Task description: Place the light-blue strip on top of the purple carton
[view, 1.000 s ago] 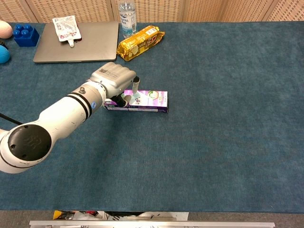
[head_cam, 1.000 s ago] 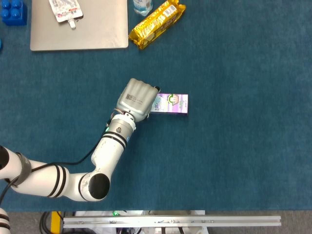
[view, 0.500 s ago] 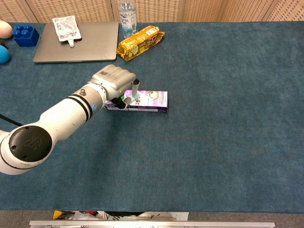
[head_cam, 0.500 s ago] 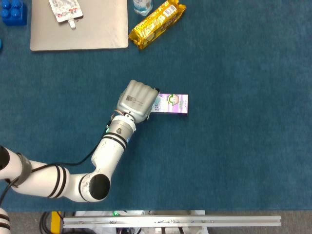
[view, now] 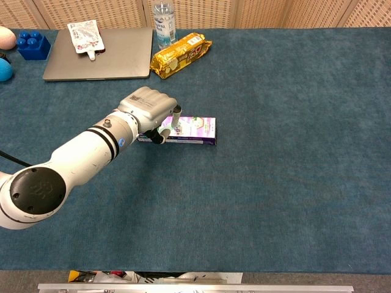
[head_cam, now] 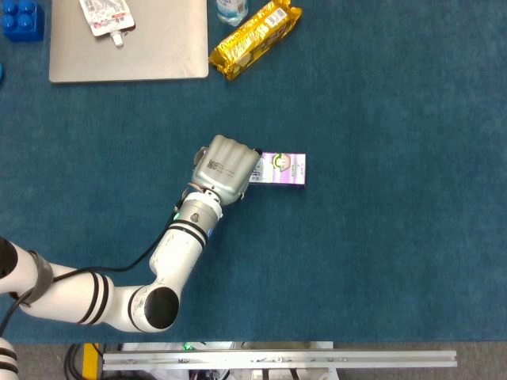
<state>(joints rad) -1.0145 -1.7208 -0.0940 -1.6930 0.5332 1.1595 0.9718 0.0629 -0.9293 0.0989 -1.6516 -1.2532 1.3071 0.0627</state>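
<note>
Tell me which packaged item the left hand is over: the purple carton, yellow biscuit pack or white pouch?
The purple carton, mid-table under the left hand. The yellow biscuit pack and white pouch lie far back.

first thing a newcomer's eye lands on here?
The white left arm sweeping in from the lower left, its hand over the left end of the purple carton mid-table. Next, the gold snack pack at the back, beside a grey laptop with a pouch on it.

A table [view: 293, 201] covered in dark teal cloth is seen; woven tan wall panels [view: 269, 12] run behind; lighting is even.
</note>
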